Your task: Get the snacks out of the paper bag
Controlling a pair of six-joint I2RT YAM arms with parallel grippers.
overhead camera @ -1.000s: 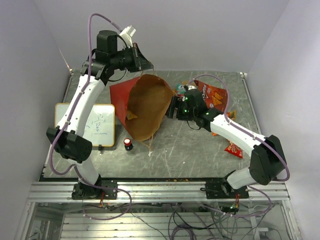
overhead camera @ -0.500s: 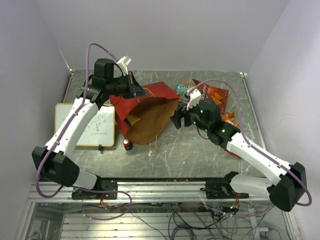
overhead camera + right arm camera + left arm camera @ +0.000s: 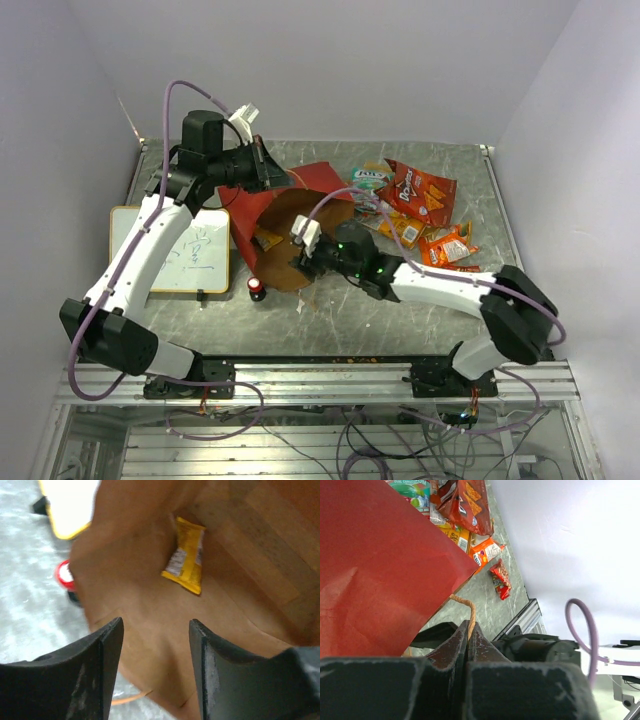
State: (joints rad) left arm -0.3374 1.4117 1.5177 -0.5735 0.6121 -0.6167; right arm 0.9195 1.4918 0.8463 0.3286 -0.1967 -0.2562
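Note:
The paper bag (image 3: 310, 180) lies tilted on the table, red outside, with its brown inside (image 3: 290, 220) open toward the front. My left gripper (image 3: 272, 172) is shut on the bag's cord handle (image 3: 470, 615) and holds the rim up. My right gripper (image 3: 297, 264) is open and empty at the bag's mouth, its fingers (image 3: 207, 645) over the brown paper (image 3: 150, 605). One yellow packet (image 3: 186, 555) lies inside the bag ahead of it, also seen from above (image 3: 264, 239). Other snacks lie on the table to the right: a red chip bag (image 3: 420, 190), a green-teal box (image 3: 370, 176) and orange packets (image 3: 445, 245).
A white board (image 3: 185, 250) lies at the left of the table. A small red-and-black cylinder (image 3: 256, 289) stands just in front of the bag, also in the right wrist view (image 3: 64, 575). A small red packet (image 3: 500, 577) lies near the table's right edge.
My right gripper has moved left from beside the bag into its mouth. My left gripper has lowered with the handle, and the bag has tipped down and turned its opening toward the front.

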